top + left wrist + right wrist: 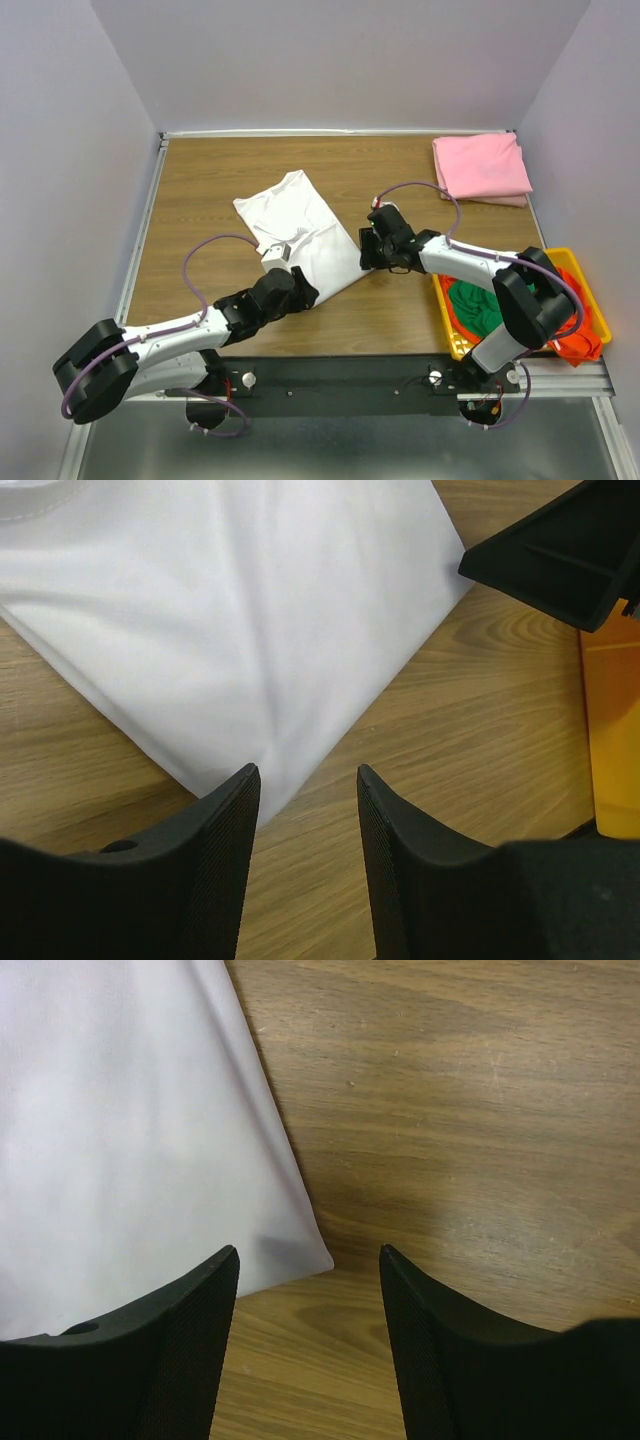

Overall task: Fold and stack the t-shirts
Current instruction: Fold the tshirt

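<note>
A white t-shirt (300, 225) lies folded into a long strip, diagonal on the wooden table (200, 180). My left gripper (305, 290) stands open at its near corner. In the left wrist view that gripper (308, 780) has the white cloth (230, 610) tip just ahead of its left finger, with bare wood between the jaws. My right gripper (365, 250) is open at the shirt's right corner. In the right wrist view the cloth (130, 1140) ends just in front of that gripper (310, 1260), and nothing is gripped. A folded pink t-shirt (482, 167) rests at the back right.
A yellow basket (575, 262) at the right edge holds a green shirt (475, 305) and an orange shirt (578, 345). Its wall (610, 730) shows in the left wrist view, below the right arm's black gripper (560, 550). Grey walls enclose the table.
</note>
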You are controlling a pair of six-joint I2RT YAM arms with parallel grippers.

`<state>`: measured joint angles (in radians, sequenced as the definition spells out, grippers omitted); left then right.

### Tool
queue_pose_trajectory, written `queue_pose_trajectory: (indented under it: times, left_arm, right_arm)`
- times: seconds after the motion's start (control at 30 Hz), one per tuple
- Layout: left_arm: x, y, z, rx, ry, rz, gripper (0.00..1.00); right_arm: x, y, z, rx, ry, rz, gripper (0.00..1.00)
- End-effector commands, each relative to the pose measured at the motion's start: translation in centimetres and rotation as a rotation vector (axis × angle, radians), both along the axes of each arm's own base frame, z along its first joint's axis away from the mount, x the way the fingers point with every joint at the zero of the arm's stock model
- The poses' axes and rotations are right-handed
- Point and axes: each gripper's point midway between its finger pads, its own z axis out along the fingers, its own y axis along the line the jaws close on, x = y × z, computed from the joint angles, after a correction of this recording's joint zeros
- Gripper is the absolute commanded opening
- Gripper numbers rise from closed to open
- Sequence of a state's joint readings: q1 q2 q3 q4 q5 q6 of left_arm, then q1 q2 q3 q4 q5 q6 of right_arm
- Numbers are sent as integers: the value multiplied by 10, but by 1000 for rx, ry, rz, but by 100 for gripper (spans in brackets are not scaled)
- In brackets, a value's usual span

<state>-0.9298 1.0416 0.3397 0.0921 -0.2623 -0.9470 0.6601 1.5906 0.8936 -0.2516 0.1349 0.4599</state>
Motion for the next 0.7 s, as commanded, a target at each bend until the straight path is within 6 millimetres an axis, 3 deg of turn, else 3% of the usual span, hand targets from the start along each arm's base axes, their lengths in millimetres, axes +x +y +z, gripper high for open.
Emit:
queue_pose_trajectory:
  times: [0.0, 0.37, 0.47, 0.67]
  left_arm:
    - [-2, 7, -8, 34, 8, 5, 52]
    - [-4, 14, -10, 50, 14, 19, 52]
    - [-6, 16, -12, 57, 19, 19, 52]
    - [-8, 21, -18, 80, 34, 25, 51]
  right_arm:
    - [-5, 8, -9, 37, 21, 22, 64]
    - [-16, 9, -31, 45, 75, 38, 56]
    - [-18, 10, -36, 42, 88, 41, 49]
    - [-22, 4, -37, 39, 88, 24, 12]
